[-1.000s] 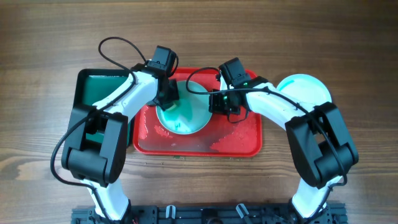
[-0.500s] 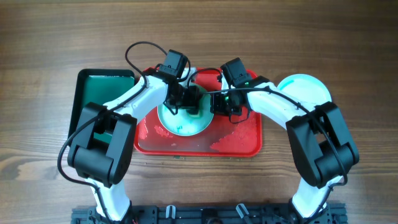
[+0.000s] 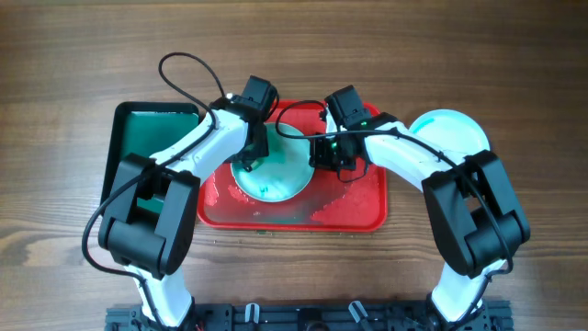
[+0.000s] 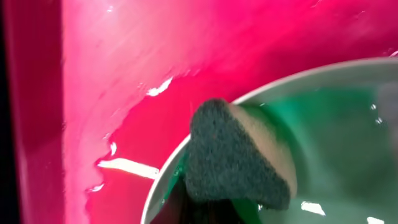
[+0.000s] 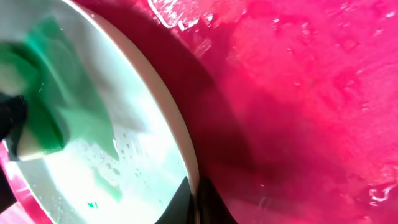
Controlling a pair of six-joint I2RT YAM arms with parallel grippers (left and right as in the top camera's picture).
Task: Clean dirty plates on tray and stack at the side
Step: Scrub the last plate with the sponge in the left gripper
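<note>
Since half a second ago my left pincer (image 3: 250, 154) has swung back from over the middle of the plate (image 3: 276, 175) to its left rim, while my right arm has not shifted. The plate is pale cyan and lies in the middle of the red tray (image 3: 358, 210). It is wet, and a teal smear still shows low in its bowl. My left pincer is clamped on the sponge (image 4: 239, 155), whose dark scouring face sits on the rim, mostly over the plate and only a corner over the tray floor. My right pincer (image 3: 325, 153) is pinched narrow on the opposite rim, steadying the plate.

I judge this to be the scrubbing step, midway through a back-and-forth stroke. The next move calls for carrying the sponge down across the remaining smear while the right grip holds the plate from sliding on the slick tray.

Outward, the tray floor is streaked with suds. To its right on the counter (image 3: 73, 74) lies another plate (image 3: 450, 127), partly hidden by my right arm; I cannot tell whether more lie under it. To the left sits a dark green tray (image 3: 152, 129).
</note>
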